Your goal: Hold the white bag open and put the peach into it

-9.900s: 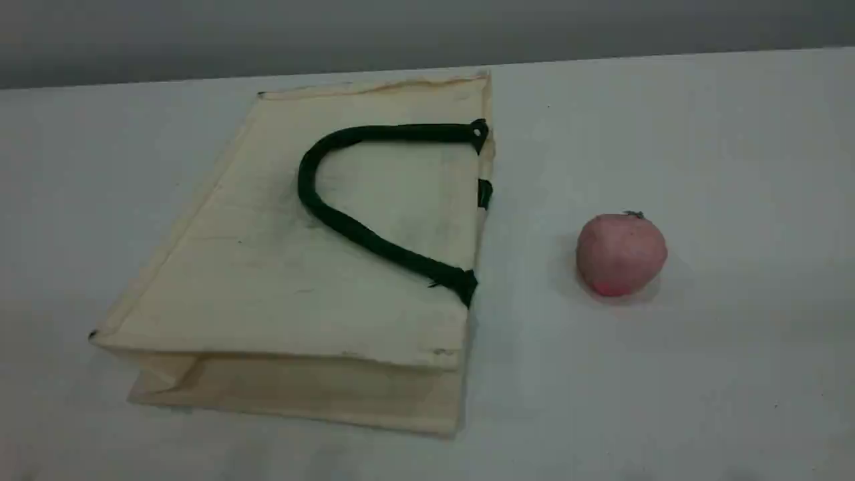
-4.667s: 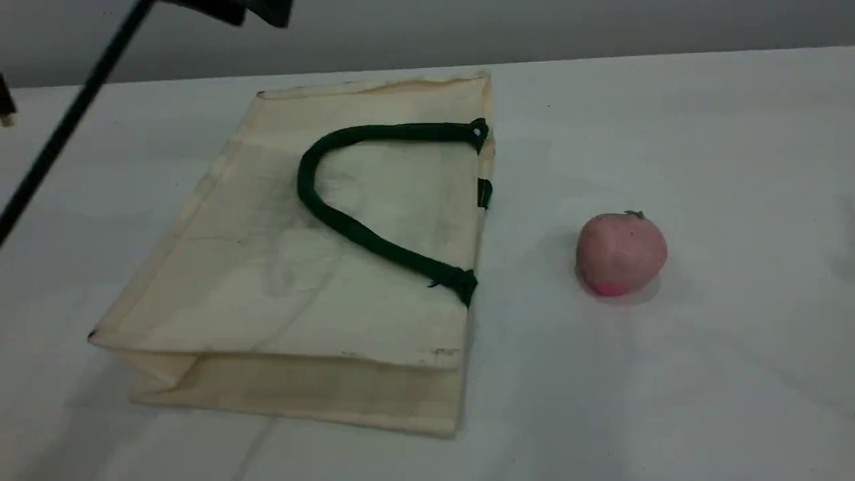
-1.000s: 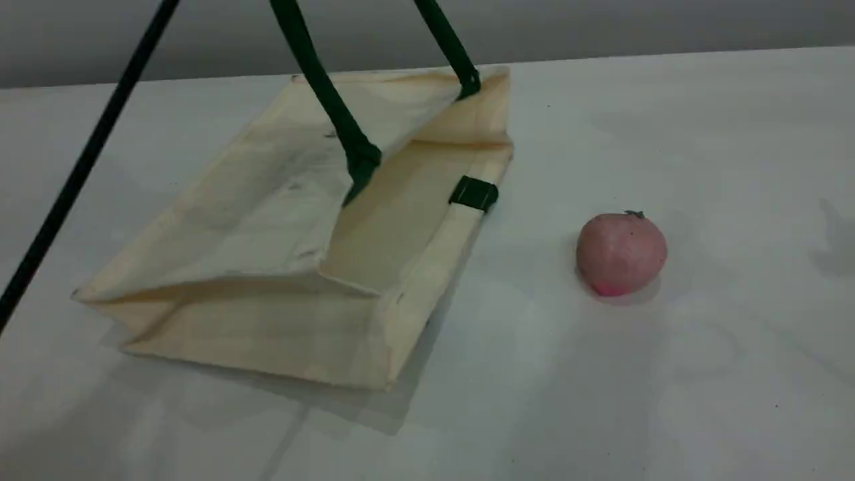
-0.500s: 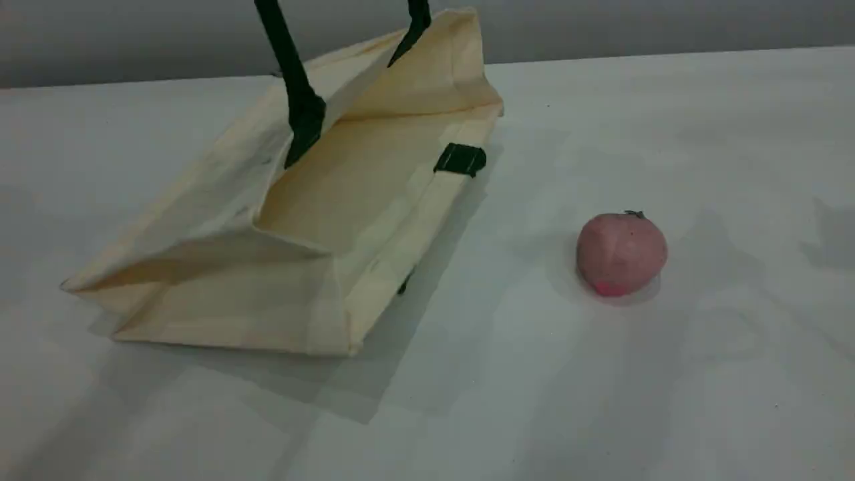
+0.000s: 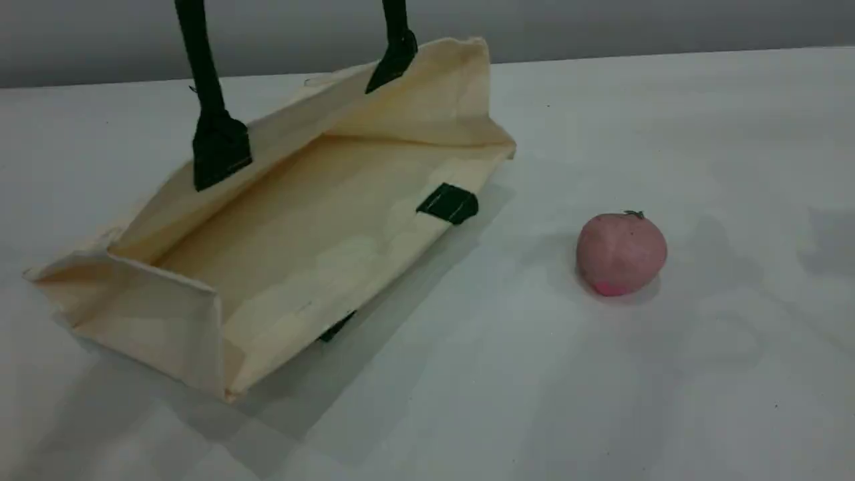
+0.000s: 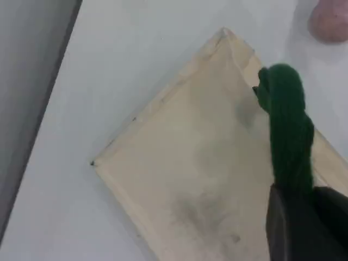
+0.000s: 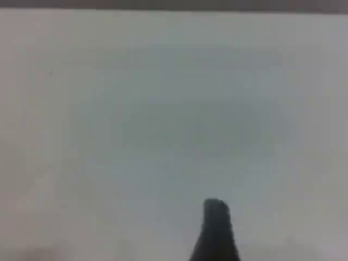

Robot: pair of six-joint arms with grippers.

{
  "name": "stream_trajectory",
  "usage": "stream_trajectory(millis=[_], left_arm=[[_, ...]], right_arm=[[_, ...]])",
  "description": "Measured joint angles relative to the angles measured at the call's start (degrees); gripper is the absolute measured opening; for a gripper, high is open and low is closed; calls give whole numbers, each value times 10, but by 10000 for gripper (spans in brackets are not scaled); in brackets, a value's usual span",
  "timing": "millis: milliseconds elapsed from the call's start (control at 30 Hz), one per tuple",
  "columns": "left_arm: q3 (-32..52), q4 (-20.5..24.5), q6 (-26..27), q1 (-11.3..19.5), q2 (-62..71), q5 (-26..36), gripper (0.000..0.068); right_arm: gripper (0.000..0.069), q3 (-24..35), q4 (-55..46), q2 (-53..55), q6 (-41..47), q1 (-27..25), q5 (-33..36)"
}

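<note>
The white bag (image 5: 320, 227) lies on its side at the table's left, its mouth gaping toward the right and front. Its upper wall hangs from the dark green rope handle (image 5: 200, 73), whose two strands run up out of the scene view. The left wrist view looks down on the bag (image 6: 179, 174); there the handle (image 6: 288, 136) ends in my left gripper (image 6: 304, 228), which is shut on it. The peach (image 5: 621, 252) rests on the table to the right of the bag, apart from it, and also shows as a peach (image 6: 330, 22) at that view's top edge. My right gripper (image 7: 216, 223) hovers shut over bare table, holding nothing.
A green patch (image 5: 447, 202) marks the lower rim of the bag's mouth. A bit of the other handle (image 5: 334, 327) peeks from under the bag. The white table (image 5: 701, 133) stretches to the right behind the peach, with a grey wall beyond.
The handle has risen and moved left, pulling the bag's upper wall up so the mouth gapes much wider. The bag has slid left and forward. The peach has stayed put.
</note>
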Motion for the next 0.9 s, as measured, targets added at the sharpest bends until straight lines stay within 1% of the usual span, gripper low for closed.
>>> stream_trajectory(millis=[133,267,433,567,700,900], left_arm=[[0,0,22,0,0,-1,87],[0,0,22,0,0,-1,87],[-1,-1,22,0,1,-1,87],[-2,-2,36,0,1,-1,87],[-9,-2,36,0,1,0,87],[-13,2,41,-12,1,-1,87]], right_arm=[[493,0,20,0,1,0,23],[493,0,33,0,1,5,38],[493,0,33,16,-13,54,38],[493,0,33,54,-13,96,39],[493,0,33,92,-13,122,49],[493,0,37,120,-13,155,65]])
